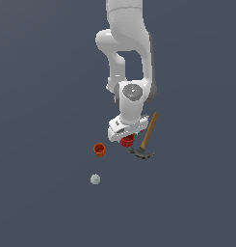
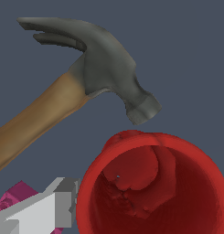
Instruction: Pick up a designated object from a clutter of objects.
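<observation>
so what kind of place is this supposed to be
Probably a simulated test scene, not a real room: a flat, featureless dark grey floor, a white robot arm, and rendered props: a bright red ribbed cup and a wooden-handled hammer with dark metal head.

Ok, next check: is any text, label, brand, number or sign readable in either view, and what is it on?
None. The red cup, hammer, orange cup, ball, pink piece and tool all show plain surfaces without lettering in both views.

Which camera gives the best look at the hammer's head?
The wrist view: the hammer head fills the frame, claw and face both clear. In the exterior view the head is a small dark shape beside the red cup.
</observation>
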`<action>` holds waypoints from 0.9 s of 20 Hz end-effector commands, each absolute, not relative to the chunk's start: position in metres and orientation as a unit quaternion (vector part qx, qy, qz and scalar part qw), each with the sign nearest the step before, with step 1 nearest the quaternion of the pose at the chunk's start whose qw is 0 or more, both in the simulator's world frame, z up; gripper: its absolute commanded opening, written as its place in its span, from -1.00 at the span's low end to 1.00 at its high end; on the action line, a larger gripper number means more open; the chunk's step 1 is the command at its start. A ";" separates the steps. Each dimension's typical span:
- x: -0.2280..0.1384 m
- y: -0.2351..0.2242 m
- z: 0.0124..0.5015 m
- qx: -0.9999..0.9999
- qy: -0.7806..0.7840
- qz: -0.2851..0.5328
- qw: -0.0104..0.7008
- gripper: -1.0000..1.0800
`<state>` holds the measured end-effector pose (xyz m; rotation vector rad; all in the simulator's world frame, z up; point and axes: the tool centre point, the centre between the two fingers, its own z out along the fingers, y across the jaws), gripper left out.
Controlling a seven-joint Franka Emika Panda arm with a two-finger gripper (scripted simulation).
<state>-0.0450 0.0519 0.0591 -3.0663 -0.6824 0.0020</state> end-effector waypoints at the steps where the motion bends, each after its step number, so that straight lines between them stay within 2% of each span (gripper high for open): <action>1: -0.045 0.052 0.051 -0.976 -0.218 0.000 0.000 0.92; 5: -0.045 0.052 0.047 -0.976 -0.218 0.000 0.000 0.92; 6: -0.045 0.052 0.047 -0.976 -0.218 0.000 0.000 -1.00; 18: -0.044 0.052 0.049 -0.976 -0.217 -0.001 0.000 -1.00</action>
